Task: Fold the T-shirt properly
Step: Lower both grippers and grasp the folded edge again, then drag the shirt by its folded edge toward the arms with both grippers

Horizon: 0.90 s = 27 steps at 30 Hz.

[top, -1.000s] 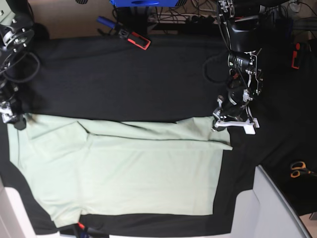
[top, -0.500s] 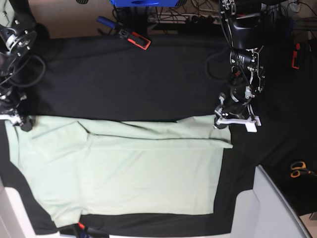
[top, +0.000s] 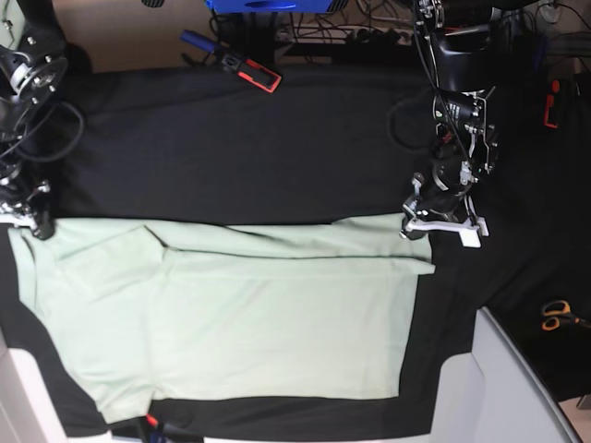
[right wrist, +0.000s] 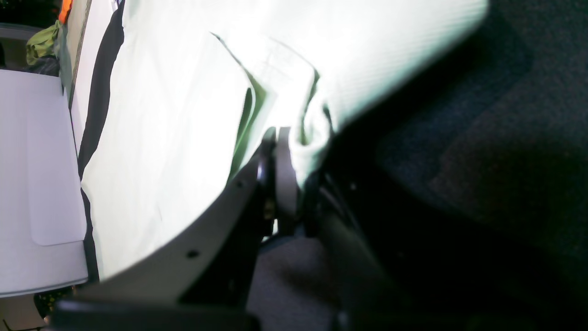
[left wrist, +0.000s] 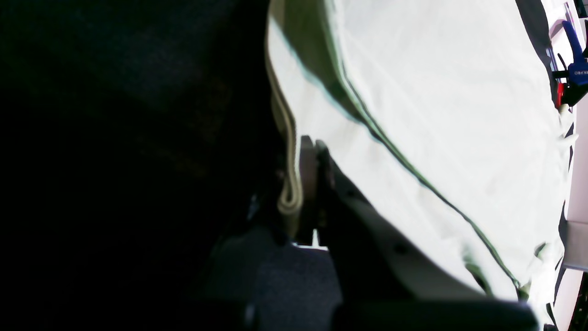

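Observation:
The pale mint T-shirt [top: 268,314] lies flat on the black table covering [top: 240,148], with its far edge folded over in a long strip. My left gripper [top: 413,224] sits at the shirt's far right corner. In the left wrist view this left gripper [left wrist: 305,151] is shut on the doubled hem of the T-shirt [left wrist: 436,115]. My right gripper [top: 32,224] is at the shirt's far left corner, by the sleeve. The right wrist view shows the right gripper [right wrist: 278,138] shut on a bunched fold of the T-shirt [right wrist: 174,115].
Orange-handled scissors [top: 555,315] lie at the right edge. A red and black tool [top: 259,74] and a blue tool [top: 197,41] rest at the back. A white panel [top: 503,388] stands at the front right, and a blue clamp [left wrist: 575,69] shows past the shirt.
My right gripper has closed on the shirt's far left corner, and that corner now lies straighter. The left gripper, still shut on the hem, has edged slightly away from me.

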Motion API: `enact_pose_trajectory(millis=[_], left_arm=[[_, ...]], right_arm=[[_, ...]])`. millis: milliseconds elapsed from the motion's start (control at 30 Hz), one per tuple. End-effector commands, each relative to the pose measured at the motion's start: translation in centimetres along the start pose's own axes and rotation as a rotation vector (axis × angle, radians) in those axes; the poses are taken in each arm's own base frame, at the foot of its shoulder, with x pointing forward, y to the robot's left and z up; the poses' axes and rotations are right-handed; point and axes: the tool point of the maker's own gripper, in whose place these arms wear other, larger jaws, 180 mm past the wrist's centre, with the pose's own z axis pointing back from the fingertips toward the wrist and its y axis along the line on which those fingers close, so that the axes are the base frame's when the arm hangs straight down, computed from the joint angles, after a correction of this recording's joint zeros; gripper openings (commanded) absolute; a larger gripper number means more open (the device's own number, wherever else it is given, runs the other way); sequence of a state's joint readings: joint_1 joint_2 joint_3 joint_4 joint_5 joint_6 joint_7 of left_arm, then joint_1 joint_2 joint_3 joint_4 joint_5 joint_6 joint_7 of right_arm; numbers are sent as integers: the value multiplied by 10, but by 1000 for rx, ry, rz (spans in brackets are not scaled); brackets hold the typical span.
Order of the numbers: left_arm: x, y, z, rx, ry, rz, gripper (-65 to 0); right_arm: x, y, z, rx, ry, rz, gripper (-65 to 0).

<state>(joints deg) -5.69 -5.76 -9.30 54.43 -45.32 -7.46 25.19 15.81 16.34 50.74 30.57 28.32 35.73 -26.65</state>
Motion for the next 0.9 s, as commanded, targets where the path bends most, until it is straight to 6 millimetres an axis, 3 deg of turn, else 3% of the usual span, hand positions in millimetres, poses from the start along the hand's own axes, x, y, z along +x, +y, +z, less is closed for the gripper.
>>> enact_pose_trajectory(millis=[0, 267, 467, 867], left_arm=[[15, 6, 2, 22, -27, -16, -650], [13, 11, 11, 21, -7, -112, -650], [-9, 9, 14, 7, 47, -178, -650], [-5, 39, 48, 39, 44, -272, -650]], right_arm=[[25, 4, 3, 16, -51, 24, -647], [25, -13, 15, -16, -35, 47, -647], [27, -21, 25, -35, 1, 85, -647], [17, -32, 46, -73, 59, 163, -649]])
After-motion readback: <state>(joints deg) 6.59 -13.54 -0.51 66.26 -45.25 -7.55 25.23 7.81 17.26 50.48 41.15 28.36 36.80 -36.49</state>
